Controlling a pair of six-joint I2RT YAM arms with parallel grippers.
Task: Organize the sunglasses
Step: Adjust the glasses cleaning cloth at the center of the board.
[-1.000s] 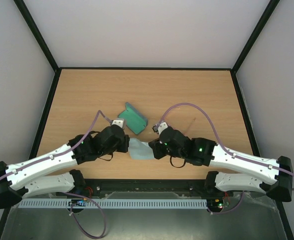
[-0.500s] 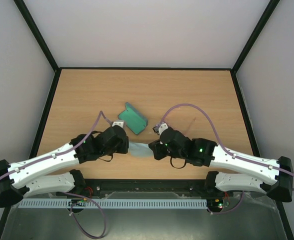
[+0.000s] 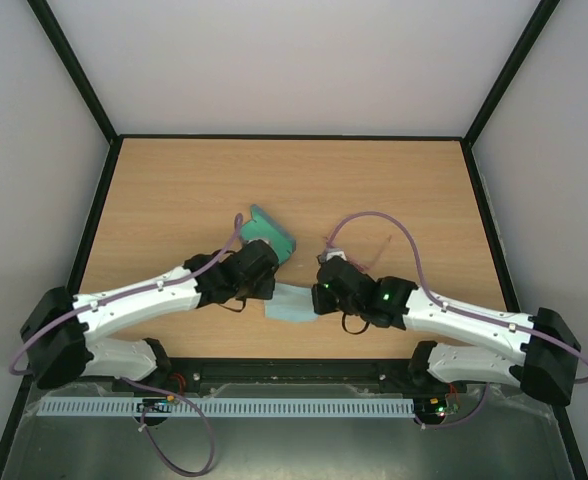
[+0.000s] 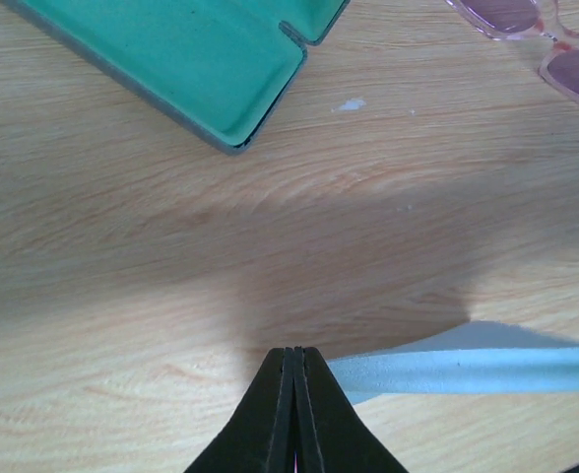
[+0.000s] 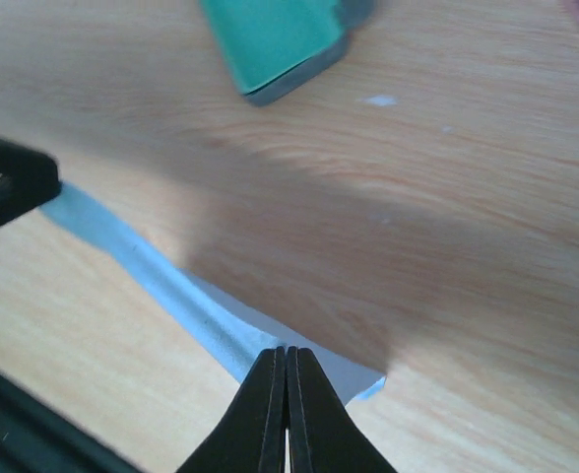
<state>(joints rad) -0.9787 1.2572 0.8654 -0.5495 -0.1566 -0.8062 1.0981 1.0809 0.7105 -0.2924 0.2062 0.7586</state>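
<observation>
The pink translucent sunglasses (image 4: 541, 34) lie on the wood at the top right of the left wrist view, beyond both grippers and untouched. A pale blue cloth (image 3: 292, 305) hangs stretched between the two grippers, just above the table. My left gripper (image 4: 294, 351) is shut on its left end (image 4: 447, 370). The right gripper (image 5: 288, 349) is shut on the opposite corner (image 5: 171, 286). The open grey-blue case (image 3: 269, 234) with green lining (image 4: 191, 49) lies just behind the left gripper (image 3: 271, 287).
Black rails border the wooden table (image 3: 174, 190) at the sides and back. Both arm bases sit at the near edge. A cable from each wrist loops over the table near the case.
The left arm has reached to the right and forward, up close to the case. The cloth has shifted slightly right with both grippers shut on it.
</observation>
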